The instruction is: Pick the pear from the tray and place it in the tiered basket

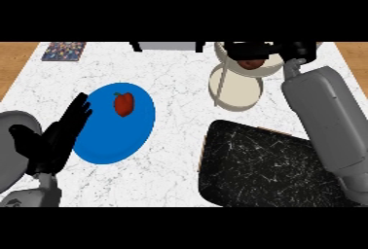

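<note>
Black against the cream bowl, our right hand (pixel 251 50) hangs over the upper tier of the tiered basket (pixel 236 97) at the far right. We cannot tell whether it grasps the fruit or has released it. The brownish pear (pixel 250 64) sits just under the hand, inside that upper bowl, well apart from the dark tray (pixel 266 165) near us. We judge that a hand lifting while caught on the pear could drag it over the rim or knock the basket askew. Our left hand (pixel 61 133) rests open at the near left, beside the blue plate (pixel 108 146) holding a red pepper (pixel 123 103).
</note>
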Controlling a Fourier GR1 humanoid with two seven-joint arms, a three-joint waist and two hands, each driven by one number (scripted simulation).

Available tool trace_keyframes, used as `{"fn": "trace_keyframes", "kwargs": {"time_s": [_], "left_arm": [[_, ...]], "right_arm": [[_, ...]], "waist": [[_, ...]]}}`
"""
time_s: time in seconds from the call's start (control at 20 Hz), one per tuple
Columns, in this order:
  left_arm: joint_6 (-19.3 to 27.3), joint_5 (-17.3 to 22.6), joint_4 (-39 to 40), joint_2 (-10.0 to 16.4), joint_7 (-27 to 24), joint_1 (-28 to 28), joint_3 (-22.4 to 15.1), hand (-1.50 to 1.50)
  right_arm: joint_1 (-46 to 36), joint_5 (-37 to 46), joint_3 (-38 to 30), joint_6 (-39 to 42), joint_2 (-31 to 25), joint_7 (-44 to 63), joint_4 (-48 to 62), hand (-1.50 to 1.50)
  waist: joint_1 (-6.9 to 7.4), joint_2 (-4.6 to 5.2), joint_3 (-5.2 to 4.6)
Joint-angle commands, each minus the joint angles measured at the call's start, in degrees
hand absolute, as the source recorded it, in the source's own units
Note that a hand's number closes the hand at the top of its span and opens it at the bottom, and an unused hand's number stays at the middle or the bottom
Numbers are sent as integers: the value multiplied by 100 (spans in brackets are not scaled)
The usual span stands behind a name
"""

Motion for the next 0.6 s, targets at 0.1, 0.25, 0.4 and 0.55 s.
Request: {"fn": "trace_keyframes", "kwargs": {"time_s": [0.1,0.25,0.4,0.55], "left_arm": [[-191,170,-94,168,207,-55,159,0],[-213,168,-103,141,207,-71,170,0],[-302,258,153,269,247,-351,382,0],[-179,73,-384,65,245,180,129,0]], "right_arm": [[87,345,-329,-1382,445,-505,575,150],[-591,231,-663,-1468,572,-924,1624,150],[-713,212,-732,-1334,539,-1198,1844,-150],[-781,333,-719,-1472,642,-1345,2196,-150]], "waist": [[26,58,18],[72,70,16],[14,61,14],[44,53,16]]}}
